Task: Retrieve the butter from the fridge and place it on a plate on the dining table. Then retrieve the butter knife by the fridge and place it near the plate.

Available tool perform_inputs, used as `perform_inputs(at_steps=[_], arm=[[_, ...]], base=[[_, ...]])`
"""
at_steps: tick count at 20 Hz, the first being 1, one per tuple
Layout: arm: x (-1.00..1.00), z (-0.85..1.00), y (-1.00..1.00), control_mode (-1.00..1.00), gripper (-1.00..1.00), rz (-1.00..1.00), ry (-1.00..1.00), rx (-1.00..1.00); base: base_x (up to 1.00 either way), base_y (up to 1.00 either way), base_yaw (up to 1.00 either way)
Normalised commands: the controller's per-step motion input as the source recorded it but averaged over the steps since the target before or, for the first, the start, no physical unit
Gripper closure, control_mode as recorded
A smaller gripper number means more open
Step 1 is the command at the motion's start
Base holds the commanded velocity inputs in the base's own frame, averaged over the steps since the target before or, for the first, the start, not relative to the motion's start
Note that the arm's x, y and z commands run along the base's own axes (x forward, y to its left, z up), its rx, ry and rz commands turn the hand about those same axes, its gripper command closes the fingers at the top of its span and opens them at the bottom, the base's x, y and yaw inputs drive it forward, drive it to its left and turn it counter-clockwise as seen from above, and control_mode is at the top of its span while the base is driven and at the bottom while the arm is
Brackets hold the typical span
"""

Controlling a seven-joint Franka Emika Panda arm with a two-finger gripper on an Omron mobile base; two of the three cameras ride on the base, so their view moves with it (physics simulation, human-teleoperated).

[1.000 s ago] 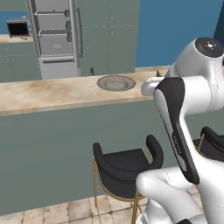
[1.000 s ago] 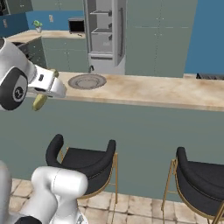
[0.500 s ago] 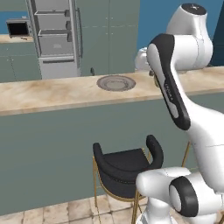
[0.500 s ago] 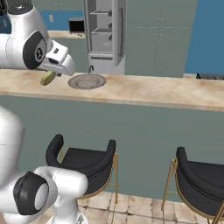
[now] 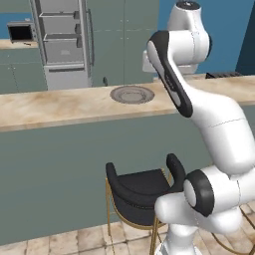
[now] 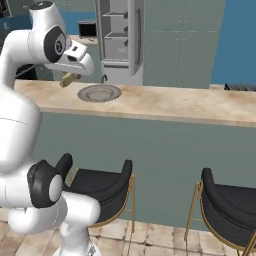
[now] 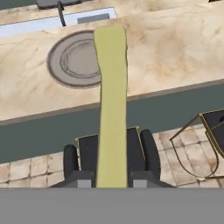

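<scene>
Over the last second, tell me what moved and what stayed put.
The arm swung up and carried the butter from below the dining table edge to above it, near the plate. The tool stayed shut on the butter. Plate, stools and fridge did not move.

Words: none can be read.
Numbers: none can be read.
Brand names: none can be read.
Signs and labels: none can be read on anything here.
</scene>
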Motion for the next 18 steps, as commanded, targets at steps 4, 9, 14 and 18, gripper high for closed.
perform_inputs(at_steps=[4,9,14,18], arm=[[0.74,-0.37,0.00,-1.00,1.00,-0.07,0.00,0.00],[0.72,-0.33,0.00,-1.00,1.00,-0.07,0.01,0.00],[0.66,-0.28,0.00,-1.00,1.00,-0.03,0.08,0.03],[0.60,-0.20,0.00,-1.00,1.00,0.00,0.01,0.11]], base=[[0.00,0.00,0.00],[0.00,0.00,0.00],[0.00,0.00,0.00],[0.00,0.00,0.00]])
